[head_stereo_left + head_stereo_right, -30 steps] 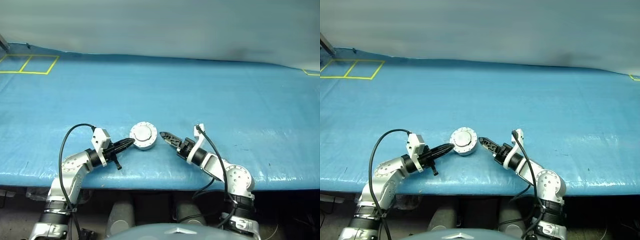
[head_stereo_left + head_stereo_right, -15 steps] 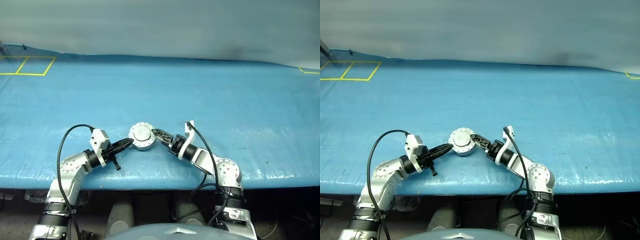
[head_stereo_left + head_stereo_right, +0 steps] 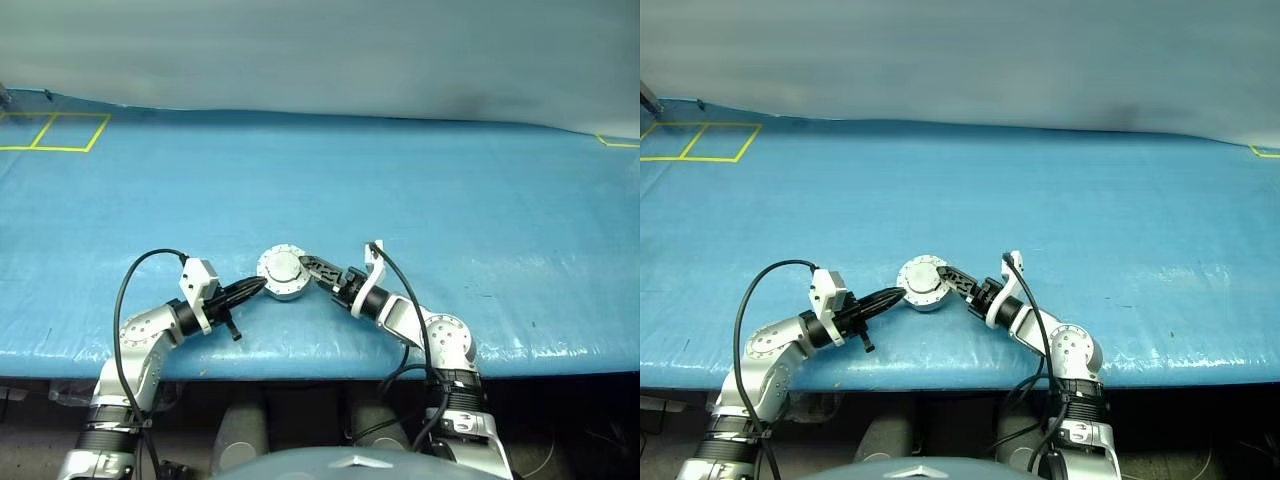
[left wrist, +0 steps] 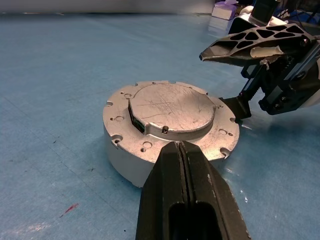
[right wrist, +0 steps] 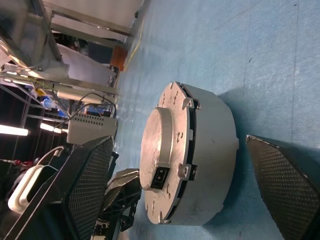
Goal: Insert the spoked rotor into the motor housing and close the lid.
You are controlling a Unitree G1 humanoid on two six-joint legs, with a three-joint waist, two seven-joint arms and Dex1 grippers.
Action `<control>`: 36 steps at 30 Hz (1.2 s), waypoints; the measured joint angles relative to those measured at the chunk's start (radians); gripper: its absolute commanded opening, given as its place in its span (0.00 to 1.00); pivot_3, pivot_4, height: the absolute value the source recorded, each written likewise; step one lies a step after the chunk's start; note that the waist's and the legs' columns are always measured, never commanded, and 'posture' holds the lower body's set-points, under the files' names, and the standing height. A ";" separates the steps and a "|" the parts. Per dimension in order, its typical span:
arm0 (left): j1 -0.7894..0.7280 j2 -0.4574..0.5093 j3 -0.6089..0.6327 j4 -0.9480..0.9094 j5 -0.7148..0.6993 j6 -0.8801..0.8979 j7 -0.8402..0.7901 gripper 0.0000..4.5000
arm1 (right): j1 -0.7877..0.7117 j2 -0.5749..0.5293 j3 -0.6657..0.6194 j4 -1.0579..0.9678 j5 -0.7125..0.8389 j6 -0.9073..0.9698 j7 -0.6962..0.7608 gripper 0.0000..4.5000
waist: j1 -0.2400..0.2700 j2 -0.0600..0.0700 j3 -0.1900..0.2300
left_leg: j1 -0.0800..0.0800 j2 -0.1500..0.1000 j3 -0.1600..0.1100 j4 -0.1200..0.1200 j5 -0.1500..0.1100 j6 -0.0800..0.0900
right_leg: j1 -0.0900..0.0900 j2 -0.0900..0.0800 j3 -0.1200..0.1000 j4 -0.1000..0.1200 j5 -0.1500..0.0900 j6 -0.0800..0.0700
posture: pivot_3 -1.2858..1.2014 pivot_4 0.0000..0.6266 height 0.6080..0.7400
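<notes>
You are looking at a broad blue table surface [image 3: 420, 190], with yellow tape lines [image 3: 55, 132] marking squares at its far left corner. The motor housing [image 3: 283, 274] sits on this surface near the front edge, between the two arms. Its lid [image 4: 170, 106] lies flat on top of the housing in the closed position, plain grey outer face and raised centre circle facing up; in the right wrist view a thin seam is visible between the lid and the housing wall. The left gripper [image 3: 253, 288] reaches in from the left side, its two black fingers pressed together with nothing between them, and its tip stands at the housing's near-left rim; you cannot tell from the views whether it touches the metal. The right gripper [image 3: 313, 270] reaches in from the right side with its fingers spread wide. One finger [image 5: 87, 187] stands over the lid's top face and the other [image 5: 290, 182] is low beside the housing wall, just above the table, so the housing's right edge sits between them without being clamped.
</notes>
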State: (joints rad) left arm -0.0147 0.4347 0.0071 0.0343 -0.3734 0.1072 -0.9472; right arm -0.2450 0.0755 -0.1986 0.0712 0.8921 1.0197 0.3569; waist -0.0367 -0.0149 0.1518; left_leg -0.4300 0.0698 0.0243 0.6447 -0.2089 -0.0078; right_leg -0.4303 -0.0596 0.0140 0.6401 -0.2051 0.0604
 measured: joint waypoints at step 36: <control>-0.044 -0.193 0.220 -0.099 -0.283 0.235 0.341 0.00 | 0.008 0.002 -0.039 0.003 0.084 -0.003 -0.080 0.28 | 0.002 0.001 0.002 | -0.004 -0.001 -0.002 0.000 0.000 0.000 | 0.000 0.002 0.000 -0.002 0.000 0.000 | 0.52 0.24 1.00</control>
State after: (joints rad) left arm -0.0587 0.2418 0.2273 -0.0643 -0.6561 0.3424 -0.6059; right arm -0.2368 0.0775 -0.2377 0.0740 0.9757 1.0164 0.2774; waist -0.0344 -0.0135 0.1540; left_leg -0.4343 0.0689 0.0221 0.6445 -0.2087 -0.0075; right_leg -0.4301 -0.0578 0.0135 0.6382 -0.2052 0.0606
